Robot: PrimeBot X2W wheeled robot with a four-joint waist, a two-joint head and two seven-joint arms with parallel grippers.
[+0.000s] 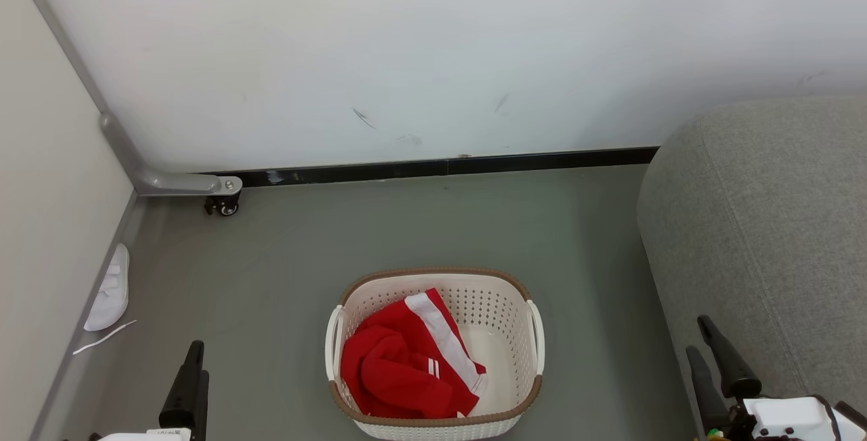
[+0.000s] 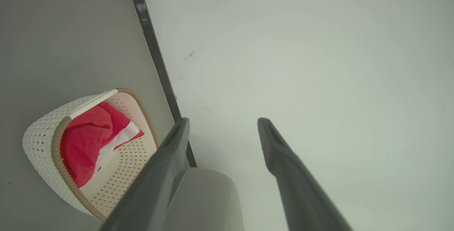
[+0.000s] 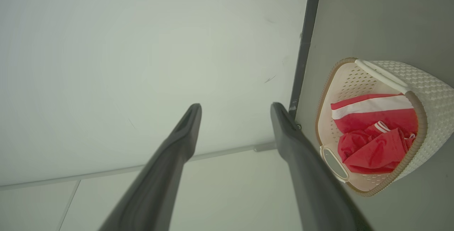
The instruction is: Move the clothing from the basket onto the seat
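Both claws spread wide, nothing in either: L claw (image 2: 223, 121) low and left of the basket (image 1: 433, 271), R claw (image 3: 236, 105) low and right of it. Each is well apart from its rim, fingers aimed past it at the wall (image 1: 433, 55).

Wall stands behind the basket. Floor (image 1: 305, 238), grey, runs all round the basket. Seat (image 1: 765, 224), grey fabric w/ a rounded arm, sits right of the basket w/ a strip of floor btwn. Basket stands upright, roughly centred btwn my claws. Clothing (image 1: 399, 366) is all inside the basket: a red heap bunched in its left half, broad white band across the top, thin double stripe lower down. The basket's right half shows bare bottom. Slipper (image 1: 112, 288), white, lies well left of the basket; not mine to move.

Step in hand, as I judge it: first reach, nothing on the seat yet. R arm prob. best, since the seat is on that side. Come down from above the basket and keep both fingers inside the rim. Bite a thick fold at the top of the heap, not the thin trim. Lift straight up till the cloth clears the rim, so the basket doesn't drag or tip, then swing right.
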